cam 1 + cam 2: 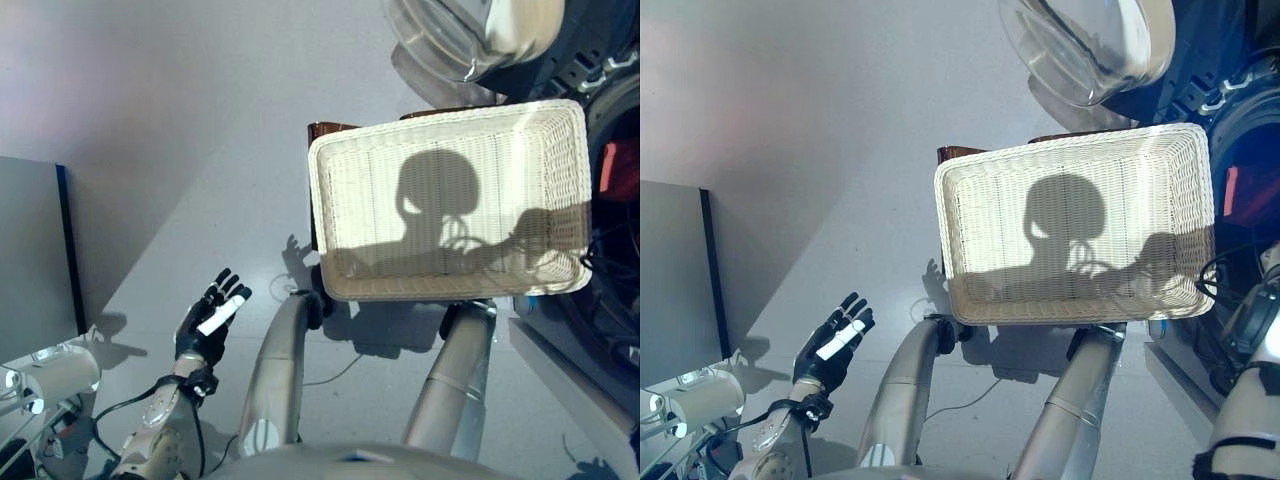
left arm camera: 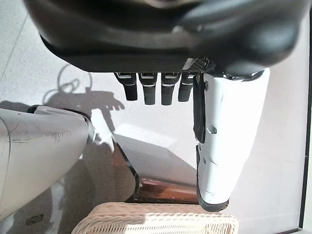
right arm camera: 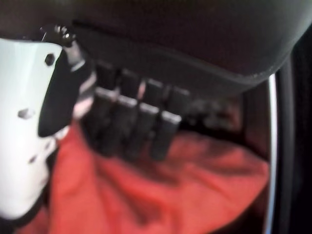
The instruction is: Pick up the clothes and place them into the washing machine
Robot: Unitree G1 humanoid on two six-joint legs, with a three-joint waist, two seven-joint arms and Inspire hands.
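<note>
A red cloth (image 3: pixel 161 195) lies inside the dark drum of the washing machine (image 1: pixel 610 110), and shows as a red patch (image 1: pixel 1232 190) in its opening at the right. My right hand (image 3: pixel 141 122) hangs just above the cloth with its fingers curled, just starting to open. The white wicker basket (image 1: pixel 440 125) stands empty in front of the machine. My left hand (image 1: pixel 205 325) hovers over the floor at the lower left, open with fingers spread and holding nothing.
The machine's round glass door (image 1: pixel 1090 45) stands swung open above the basket. A brown stand (image 1: pixel 330 130) peeks out at the basket's far left corner. A grey cabinet (image 1: pixel 35 250) stands at the left edge.
</note>
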